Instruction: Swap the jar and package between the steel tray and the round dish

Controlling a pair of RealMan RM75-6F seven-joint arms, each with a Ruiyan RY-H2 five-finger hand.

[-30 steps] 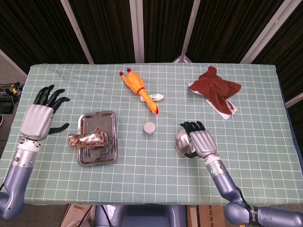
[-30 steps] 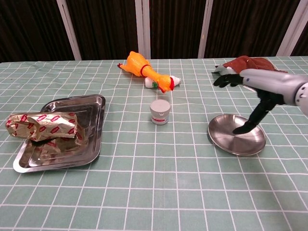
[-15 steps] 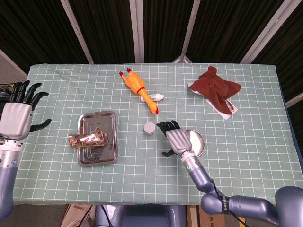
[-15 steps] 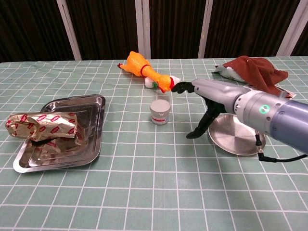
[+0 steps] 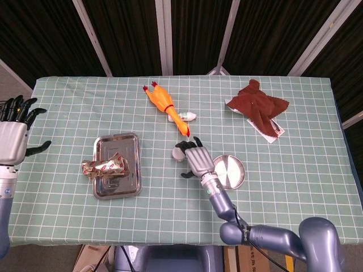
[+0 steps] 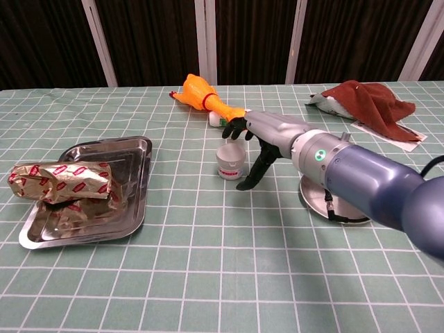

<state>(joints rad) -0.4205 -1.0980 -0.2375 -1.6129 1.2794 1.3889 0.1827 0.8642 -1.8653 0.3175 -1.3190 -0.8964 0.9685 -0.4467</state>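
The small white jar with a grey lid stands on the cloth between the steel tray and the round dish. My right hand hovers open over the jar, fingers arched above the lid and thumb down beside its right side, not gripping it. In the head view the right hand covers part of the jar. The foil package lies across the tray's left rim; the head view shows the same package on the tray. My left hand is open at the table's far left edge.
A yellow rubber chicken and a small white bottle lie just behind the jar. A brown cloth over a card sits at the back right. My right forearm hides part of the dish in the chest view.
My right hand has swept left from over the dish to the jar, uncovering the dish. My left hand has drawn back leftward, away from the tray.
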